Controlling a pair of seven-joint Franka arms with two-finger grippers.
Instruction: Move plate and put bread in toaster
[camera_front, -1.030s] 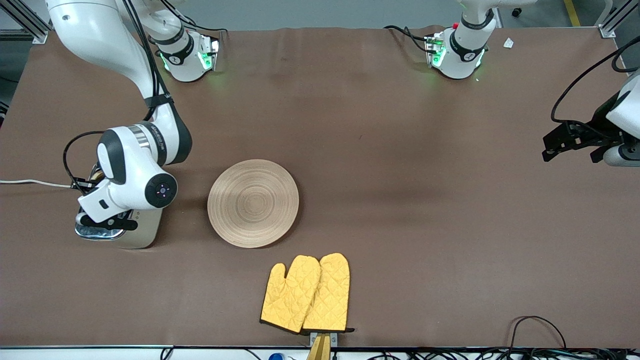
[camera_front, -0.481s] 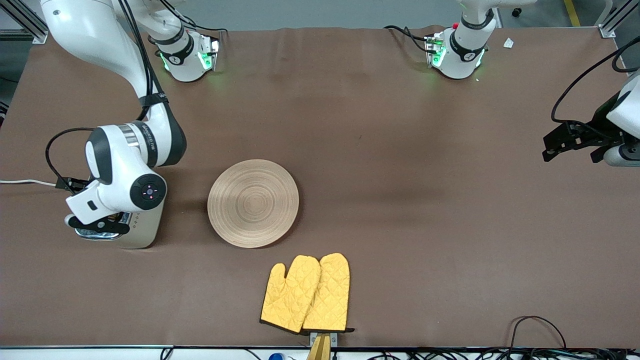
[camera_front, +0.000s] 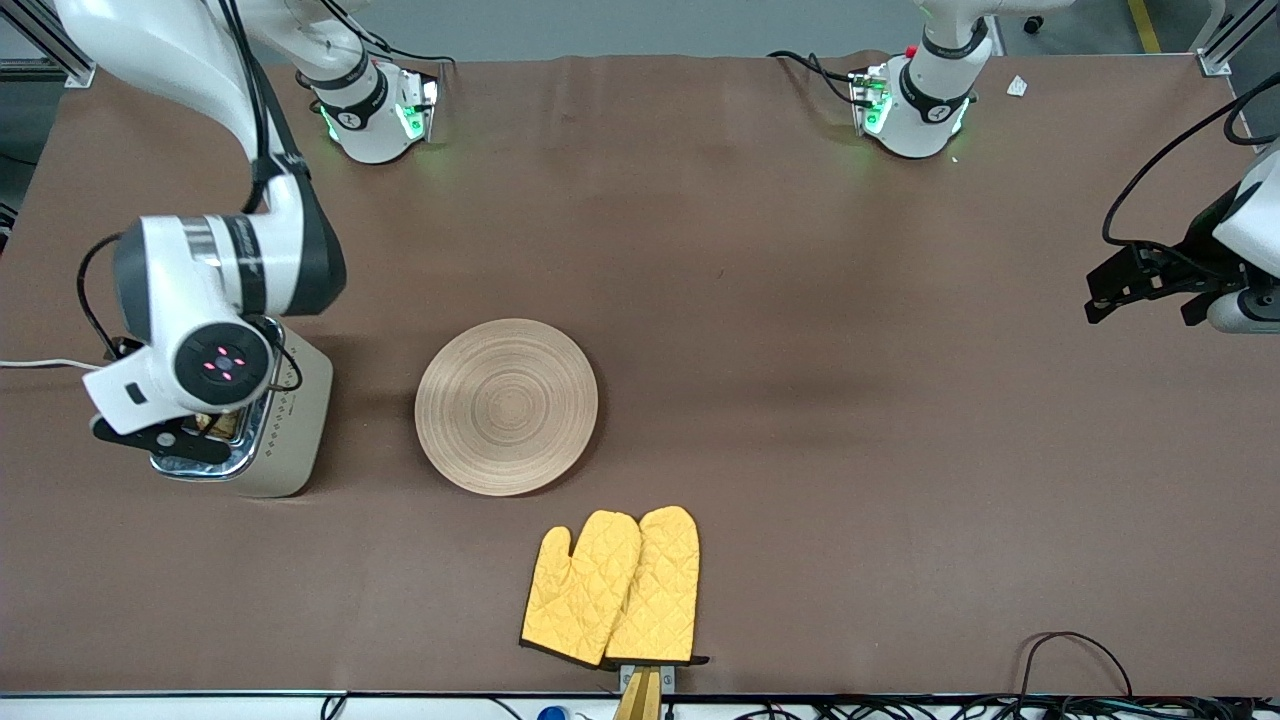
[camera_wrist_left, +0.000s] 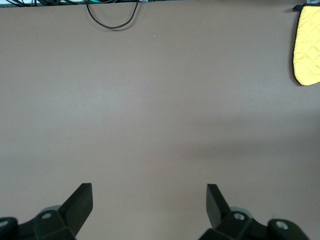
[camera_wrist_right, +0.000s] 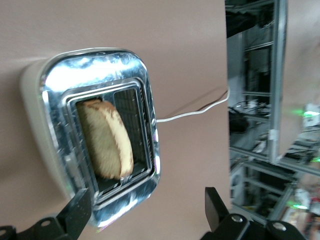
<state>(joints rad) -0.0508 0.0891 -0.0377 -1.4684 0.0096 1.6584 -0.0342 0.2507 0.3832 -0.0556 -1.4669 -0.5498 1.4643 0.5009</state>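
Worktop (camera_front: 800, 400) carries plate (camera_front: 506, 406) mid-table, well apart from toaster (camera_front: 268, 428) at the right arm's end; mitts (camera_front: 612, 586) nearer the camera. Plate looks stiff, light, shallow: best gripped at the rim. Bread (camera_wrist_right: 106, 139) sits tilted in a toaster slot, soft and crumbly, best pinched lightly at the crust. Right claw (camera_wrist_right: 145, 210) hangs over toaster, spread wide, holding nothing. Left claw (camera_wrist_left: 149, 201) waits over bare worktop, spread wide, empty.
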